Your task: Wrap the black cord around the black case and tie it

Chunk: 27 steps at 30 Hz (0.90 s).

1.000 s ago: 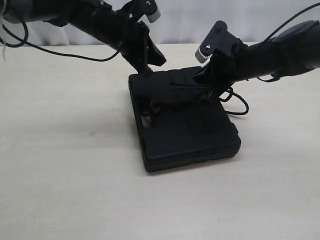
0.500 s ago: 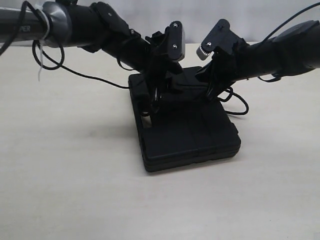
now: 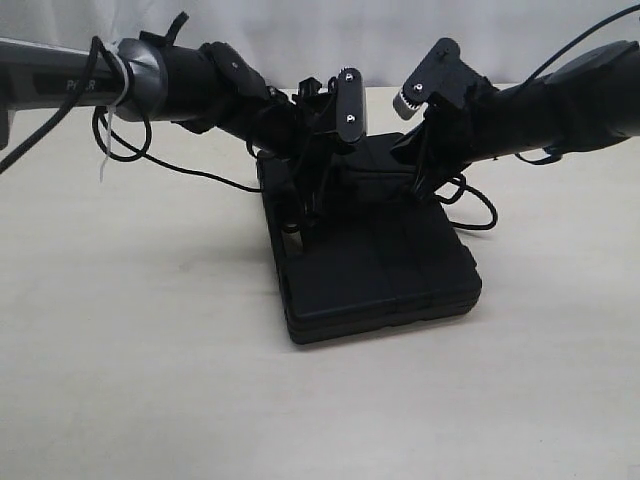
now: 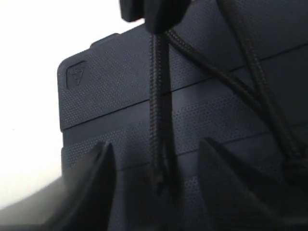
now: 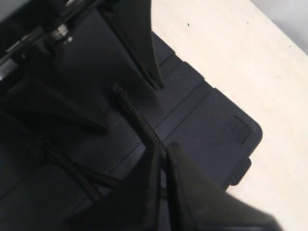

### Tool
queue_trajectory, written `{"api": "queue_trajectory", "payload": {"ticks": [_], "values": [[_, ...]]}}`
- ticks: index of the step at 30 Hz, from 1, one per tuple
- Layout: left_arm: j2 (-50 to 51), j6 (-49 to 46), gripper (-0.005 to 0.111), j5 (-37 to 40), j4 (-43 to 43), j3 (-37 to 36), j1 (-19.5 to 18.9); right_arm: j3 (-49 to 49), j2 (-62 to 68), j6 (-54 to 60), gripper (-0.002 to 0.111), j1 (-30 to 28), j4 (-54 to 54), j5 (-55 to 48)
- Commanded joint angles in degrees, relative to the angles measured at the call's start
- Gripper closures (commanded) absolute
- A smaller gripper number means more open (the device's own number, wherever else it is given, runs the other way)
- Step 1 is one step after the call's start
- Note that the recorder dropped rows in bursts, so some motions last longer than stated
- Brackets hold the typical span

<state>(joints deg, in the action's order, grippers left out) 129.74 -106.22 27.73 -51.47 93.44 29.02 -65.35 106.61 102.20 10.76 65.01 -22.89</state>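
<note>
The black case (image 3: 385,265) lies flat on the table, ribbed lid up. Strands of the black cord (image 4: 255,91) cross its lid (image 4: 110,96). My right gripper (image 5: 164,147) is shut on the cord (image 5: 142,122) and holds a short free length above the lid. That length ends in a frayed tip (image 4: 157,177). My left gripper (image 4: 156,143) is open, and its fingers (image 4: 102,185) straddle the hanging tip without touching it. In the exterior view both grippers, left (image 3: 322,190) and right (image 3: 420,185), meet over the case's far half.
A thin black loop (image 3: 483,212) lies on the table at the case's right edge. Glossy arm cables with a white zip tie (image 3: 108,105) hang at the left. Pale tabletop (image 3: 150,350) surrounds the case.
My left arm has swung in from the upper left and turned, bringing its open fingers around the cord end over the case. The right gripper and case have stayed put.
</note>
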Motion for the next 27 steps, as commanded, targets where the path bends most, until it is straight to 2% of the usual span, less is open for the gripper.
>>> {"api": "queue_trajectory", "payload": {"ticks": [1, 6, 14, 27], "values": [[1.2, -0.8, 0.077, -0.8, -0.2, -0.1, 0.3, 0.1, -0.4, -1.0, 0.104, 0.0, 0.1, 0.3], [1.1, -0.8, 0.107, -1.4, -0.2, -0.1, 0.3, 0.1, -0.4, -1.0, 0.104, 0.0, 0.1, 0.3], [-0.9, 0.1, 0.107, -2.0, -0.2, -0.1, 0.3, 0.1, -0.4, -1.0, 0.104, 0.0, 0.1, 0.3], [-11.2, 5.8, 0.107, -1.2, 0.1, -0.1, 0.3, 0.1, -0.4, -3.1, 0.104, 0.0, 0.1, 3.5]]}}
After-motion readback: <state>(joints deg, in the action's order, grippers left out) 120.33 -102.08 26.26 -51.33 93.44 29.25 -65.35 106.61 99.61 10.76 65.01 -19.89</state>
